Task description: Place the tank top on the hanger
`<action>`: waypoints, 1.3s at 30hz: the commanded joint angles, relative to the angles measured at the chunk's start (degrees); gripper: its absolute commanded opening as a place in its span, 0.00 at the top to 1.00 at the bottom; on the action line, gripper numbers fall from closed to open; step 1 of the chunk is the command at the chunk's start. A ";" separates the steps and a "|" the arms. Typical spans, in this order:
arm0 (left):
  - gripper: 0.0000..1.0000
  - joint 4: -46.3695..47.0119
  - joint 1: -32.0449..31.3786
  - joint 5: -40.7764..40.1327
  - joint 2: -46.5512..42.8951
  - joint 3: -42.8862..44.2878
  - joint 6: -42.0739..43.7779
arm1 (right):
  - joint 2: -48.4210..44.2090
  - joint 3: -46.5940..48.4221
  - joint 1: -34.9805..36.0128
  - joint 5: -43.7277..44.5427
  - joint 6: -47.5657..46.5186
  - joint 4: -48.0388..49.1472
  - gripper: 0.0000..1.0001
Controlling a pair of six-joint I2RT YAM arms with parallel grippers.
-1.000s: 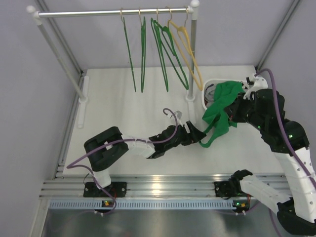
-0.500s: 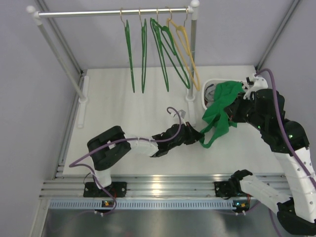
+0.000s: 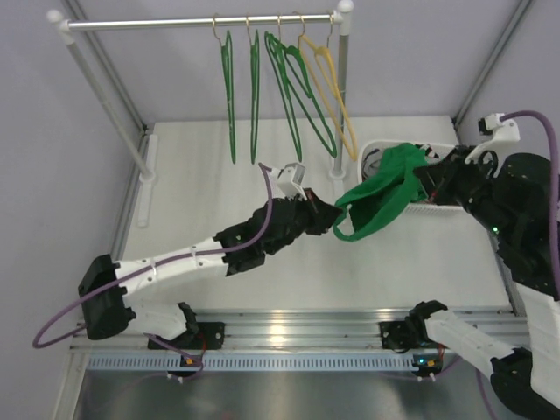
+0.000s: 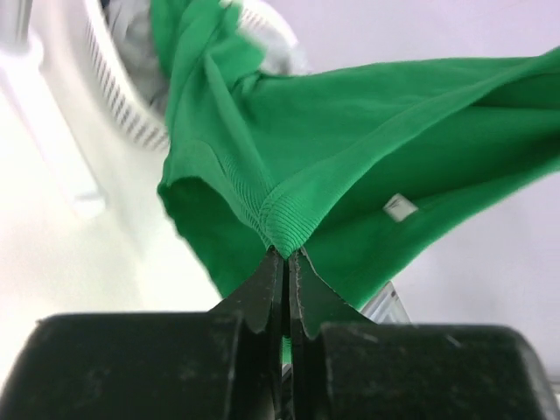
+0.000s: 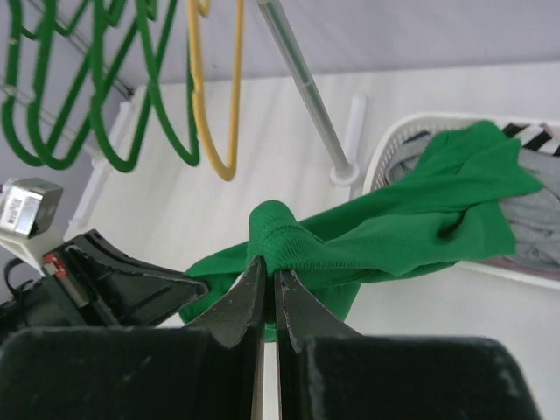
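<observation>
The bright green tank top (image 3: 381, 194) hangs stretched between my two grippers above the table, its far end trailing over the white basket (image 3: 371, 148). My left gripper (image 3: 336, 220) is shut on a ribbed edge of the tank top (image 4: 350, 149), pinched at the tips (image 4: 287, 255). My right gripper (image 3: 429, 178) is shut on another ribbed fold of the tank top (image 5: 411, 227), which bunches above its tips (image 5: 269, 268). Several green hangers (image 3: 255, 92) hang from the rail (image 3: 140, 25) at the back, also seen as green hangers (image 5: 131, 105) in the right wrist view.
A yellow hanger (image 3: 331, 92) hangs rightmost on the rail, next to the rack's right post (image 3: 340, 96). The basket (image 5: 395, 140) holds grey striped clothes (image 5: 535, 206). The rack's left post (image 3: 105, 101) stands at the table's left side.
My left gripper has shut on the tank top's lower edge and pulled it left and toward the rack. The right arm rose, so the cloth now spans between them.
</observation>
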 commanded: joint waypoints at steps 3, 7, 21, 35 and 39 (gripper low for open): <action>1.00 -13.37 -1.46 -2.25 -7.22 11.11 11.43 | 0.98 8.54 0.65 -4.28 -1.98 4.10 1.00; 1.00 -18.13 -1.47 -1.55 -9.16 17.79 15.03 | 2.74 14.85 0.65 -7.44 -1.80 5.16 1.00; 1.00 -29.39 -1.55 -6.72 -15.31 35.20 22.68 | 9.94 25.34 0.74 -17.72 2.94 9.29 1.00; 1.00 -40.47 -1.55 -13.93 -21.63 23.45 16.81 | 4.16 -6.01 3.46 -23.98 9.27 18.95 1.00; 1.00 -42.14 -1.47 -15.60 -25.06 13.25 10.23 | -1.02 -22.52 5.49 -20.55 10.41 21.33 1.00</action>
